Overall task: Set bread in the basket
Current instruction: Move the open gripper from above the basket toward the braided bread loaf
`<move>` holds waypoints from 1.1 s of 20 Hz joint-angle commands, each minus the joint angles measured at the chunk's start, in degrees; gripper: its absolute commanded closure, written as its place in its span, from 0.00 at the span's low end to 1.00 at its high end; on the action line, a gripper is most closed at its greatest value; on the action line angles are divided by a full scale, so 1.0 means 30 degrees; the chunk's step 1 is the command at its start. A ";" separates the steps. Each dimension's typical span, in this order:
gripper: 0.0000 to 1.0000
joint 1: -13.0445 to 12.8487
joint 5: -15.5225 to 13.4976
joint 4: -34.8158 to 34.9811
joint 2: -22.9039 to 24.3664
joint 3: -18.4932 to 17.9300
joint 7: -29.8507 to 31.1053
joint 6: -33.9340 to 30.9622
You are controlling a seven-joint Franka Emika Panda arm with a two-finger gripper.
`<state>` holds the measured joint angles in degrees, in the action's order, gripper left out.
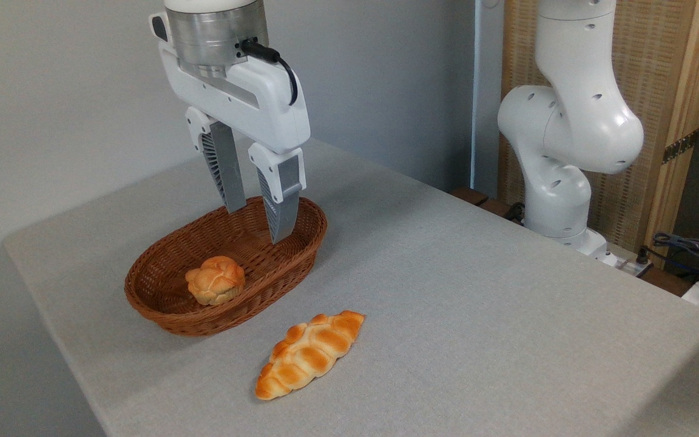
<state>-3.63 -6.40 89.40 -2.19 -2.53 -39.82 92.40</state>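
A grey table (507,315) fills the frame; left of centre, the wicker basket (301,255) holds a round bun (215,279). Above it hangs the gripper (258,224), fingers spread, empty. The bread (309,354) lies lower centre, angled; a misaligned grasp could skid its glossy crust away.

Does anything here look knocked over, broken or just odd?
Nothing looks spilled or damaged. The one loose end is the braided loaf, lying on the grey table outside the wicker basket, while a small round bun already sits inside. The open gripper hangs empty over the basket's far end.
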 commanded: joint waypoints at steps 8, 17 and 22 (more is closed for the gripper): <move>0.00 -0.0020 0.0172 0.0374 0.0113 -0.0037 -0.0204 0.0078; 0.00 0.0242 0.0230 0.6956 0.2746 0.0198 -0.0439 0.6013; 0.00 0.0740 0.0786 0.9833 0.2810 0.0022 -0.3186 0.9154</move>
<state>-2.78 -5.39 113.04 4.35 -2.01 -43.28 114.81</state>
